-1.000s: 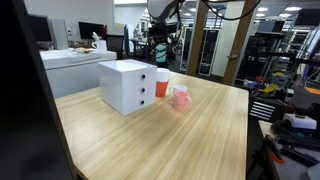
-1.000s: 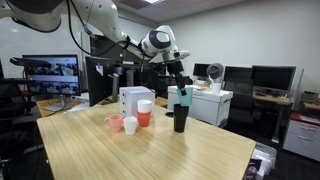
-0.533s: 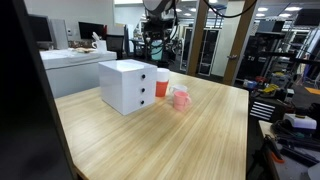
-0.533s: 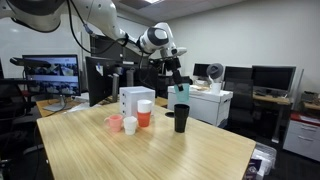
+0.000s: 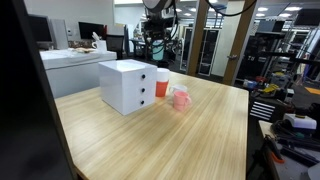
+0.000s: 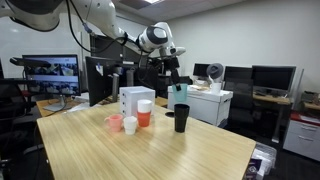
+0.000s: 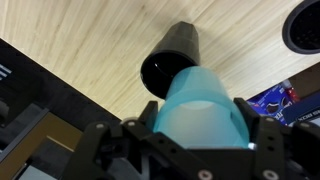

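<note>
While hanging clear of the table (image 6: pixel 160 155), a teal cup (image 6: pixel 180 97) is sitting clamped in the gripper (image 6: pixel 178 90).

In the wrist view the teal cup (image 7: pixel 205 100) is filling the middle of the frame, with the gripper (image 7: pixel 205 130) pressing on it from both sides, its dark fingers (image 7: pixel 148 122) hugging the cup's wall. Just below it a black cup (image 6: pixel 181 119) is standing upright on the table, apart from the teal one; the wrist view is looking down at the black cup's (image 7: pixel 172 60) open mouth beside the teal cup's base. Near the black cup, toward the table's middle, an orange cup (image 6: pixel 144 118), a white cup (image 6: pixel 130 125) and a pink cup (image 6: pixel 115 122) are grouping together in front of a white box (image 6: pixel 133 97) with drawers.
</note>
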`<control>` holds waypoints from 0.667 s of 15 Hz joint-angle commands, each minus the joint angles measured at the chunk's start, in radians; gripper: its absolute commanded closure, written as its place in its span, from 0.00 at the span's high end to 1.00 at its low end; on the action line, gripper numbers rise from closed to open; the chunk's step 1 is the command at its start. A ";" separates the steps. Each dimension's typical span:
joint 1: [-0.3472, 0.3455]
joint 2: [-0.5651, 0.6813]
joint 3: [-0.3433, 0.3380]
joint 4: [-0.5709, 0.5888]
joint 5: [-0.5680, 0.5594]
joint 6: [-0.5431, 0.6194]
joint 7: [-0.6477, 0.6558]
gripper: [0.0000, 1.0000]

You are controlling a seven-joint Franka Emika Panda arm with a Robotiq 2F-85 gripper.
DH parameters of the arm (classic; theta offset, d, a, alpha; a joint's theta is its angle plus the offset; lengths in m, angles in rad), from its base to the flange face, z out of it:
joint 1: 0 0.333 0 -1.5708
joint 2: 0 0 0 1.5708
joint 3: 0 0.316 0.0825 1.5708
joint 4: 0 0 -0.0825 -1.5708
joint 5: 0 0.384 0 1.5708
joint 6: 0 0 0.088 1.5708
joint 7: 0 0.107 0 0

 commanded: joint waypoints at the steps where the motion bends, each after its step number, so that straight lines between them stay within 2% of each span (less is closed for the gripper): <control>1: 0.001 -0.055 -0.002 -0.075 0.023 -0.032 -0.011 0.52; 10: -0.016 -0.115 -0.031 -0.166 0.018 -0.043 0.006 0.52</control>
